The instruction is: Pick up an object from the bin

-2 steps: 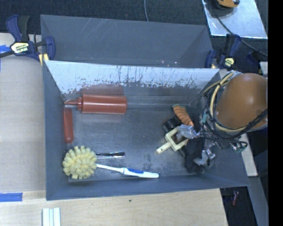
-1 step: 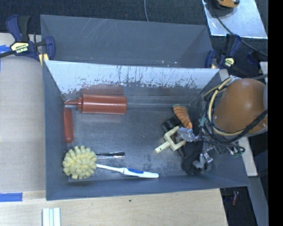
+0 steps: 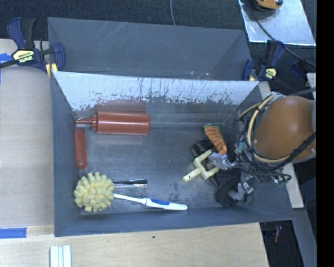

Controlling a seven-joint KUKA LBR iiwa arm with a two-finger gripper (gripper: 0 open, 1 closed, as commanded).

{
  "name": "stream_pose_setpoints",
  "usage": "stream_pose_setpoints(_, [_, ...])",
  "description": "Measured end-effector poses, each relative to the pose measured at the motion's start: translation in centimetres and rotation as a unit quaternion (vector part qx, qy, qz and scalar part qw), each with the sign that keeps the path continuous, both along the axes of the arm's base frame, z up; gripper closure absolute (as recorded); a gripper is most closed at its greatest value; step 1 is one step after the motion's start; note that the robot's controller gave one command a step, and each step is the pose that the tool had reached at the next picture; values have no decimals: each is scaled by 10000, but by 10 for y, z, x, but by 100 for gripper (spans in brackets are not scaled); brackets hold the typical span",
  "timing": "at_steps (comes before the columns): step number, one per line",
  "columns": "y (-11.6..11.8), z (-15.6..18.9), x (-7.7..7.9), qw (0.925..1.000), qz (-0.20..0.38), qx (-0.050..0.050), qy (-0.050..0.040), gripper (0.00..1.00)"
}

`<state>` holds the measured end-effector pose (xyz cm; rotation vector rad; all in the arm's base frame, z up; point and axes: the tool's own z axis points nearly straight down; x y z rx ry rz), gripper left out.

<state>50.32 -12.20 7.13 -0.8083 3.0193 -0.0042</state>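
I see the grey metal bin (image 3: 64,166) with the arm's orange-brown domed cover (image 3: 281,129) over its right wall. The gripper (image 3: 229,189) sits low in the bin's near right corner; I cannot tell whether the claw is wide or narrow. A reddish-brown L-shaped cylinder tool (image 3: 121,123) lies far left. A yellow spongy brush with a white and blue handle (image 3: 93,192) lies near left. A cream plastic forked piece (image 3: 200,170) lies just beside the gripper, with a small orange ribbed item (image 3: 214,138) behind it.
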Motion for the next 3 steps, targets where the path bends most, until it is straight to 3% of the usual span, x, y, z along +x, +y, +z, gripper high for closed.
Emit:
stream_pose_setpoints(1, [-1,0,-5,9996,-274,13,11,0])
stream_pose_setpoints(2, [6,0,-7,9999,166,3,-10,0])
stream_pose_setpoints(3, [6,-1,-2,9999,160,2,-18,0])
